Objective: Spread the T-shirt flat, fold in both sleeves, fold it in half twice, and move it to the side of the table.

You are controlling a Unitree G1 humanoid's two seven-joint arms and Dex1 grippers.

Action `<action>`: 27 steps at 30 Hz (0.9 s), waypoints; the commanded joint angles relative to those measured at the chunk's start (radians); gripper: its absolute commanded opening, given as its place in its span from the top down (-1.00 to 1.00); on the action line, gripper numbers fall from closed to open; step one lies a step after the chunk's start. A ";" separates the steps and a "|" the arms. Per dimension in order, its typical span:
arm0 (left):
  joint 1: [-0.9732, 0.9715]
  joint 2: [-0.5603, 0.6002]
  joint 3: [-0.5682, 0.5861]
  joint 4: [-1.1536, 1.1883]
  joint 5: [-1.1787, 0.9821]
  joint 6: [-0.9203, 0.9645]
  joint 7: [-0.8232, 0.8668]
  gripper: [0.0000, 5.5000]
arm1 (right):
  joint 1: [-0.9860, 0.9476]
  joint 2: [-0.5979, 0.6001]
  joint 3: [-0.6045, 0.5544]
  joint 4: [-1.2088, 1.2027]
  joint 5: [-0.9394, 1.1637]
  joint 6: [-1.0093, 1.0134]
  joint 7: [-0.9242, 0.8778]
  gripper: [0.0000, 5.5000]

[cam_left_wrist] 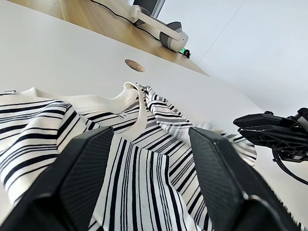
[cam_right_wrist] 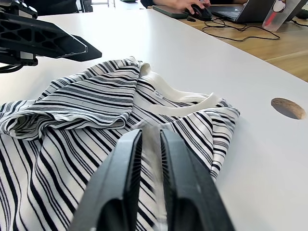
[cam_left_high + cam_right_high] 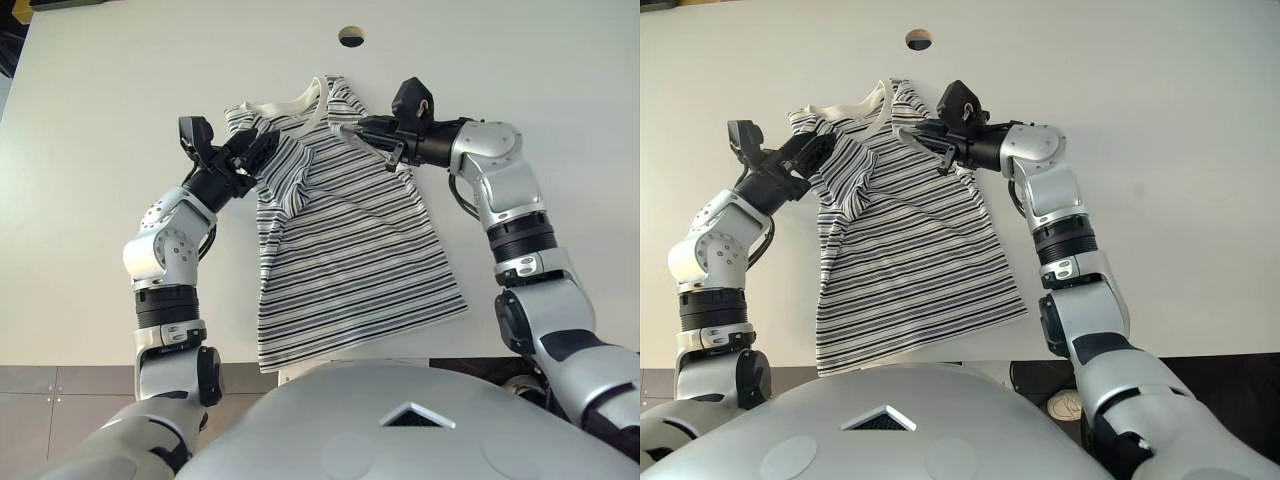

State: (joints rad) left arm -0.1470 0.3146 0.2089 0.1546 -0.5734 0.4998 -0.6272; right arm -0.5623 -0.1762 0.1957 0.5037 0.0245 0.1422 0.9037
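Note:
A black-and-white striped T-shirt with a cream collar lies lengthwise on the white table, its hem at the near edge. The cloth is bunched and rumpled at both shoulders. My left gripper is open at the shirt's left shoulder, its fingers spread wide just above the stripes. At the right shoulder my right gripper has its fingers nearly together, with a thin strip of the shirt's cloth pinched between them. Across the shirt, the right wrist view catches the left gripper.
A round hole is set in the table beyond the collar. Bare white table lies to both sides of the shirt. A wooden desk with cables and a laptop adjoins the far side.

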 commanded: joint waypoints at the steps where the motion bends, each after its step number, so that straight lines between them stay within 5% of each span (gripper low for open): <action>1: -0.004 -0.002 0.001 0.007 0.010 -0.005 0.004 -0.07 | 0.018 -0.007 0.021 -0.044 0.017 0.016 0.025 0.60; 8: -0.005 -0.003 0.001 0.011 0.011 -0.009 0.002 -0.07 | -0.015 0.002 0.016 -0.018 0.034 0.015 0.009 0.60; 15: 0.016 0.003 -0.050 -0.041 0.029 -0.052 -0.066 -0.07 | -0.236 0.088 0.038 0.580 -0.082 -0.170 -0.148 0.60; 21: -0.037 -0.008 -0.105 0.052 0.341 -0.656 0.006 -0.07 | -0.280 0.044 0.028 0.804 -0.156 -0.180 -0.281 0.60; 27: -0.023 -0.053 -0.114 0.058 0.256 -0.931 -0.112 -0.07 | -0.301 -0.067 -0.038 0.829 -0.148 -0.203 -0.378 0.60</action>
State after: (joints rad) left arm -0.1704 0.2687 0.0934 0.2132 -0.2903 -0.3915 -0.7072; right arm -0.8849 -0.2071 0.1758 1.3073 -0.1142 -0.0794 0.5298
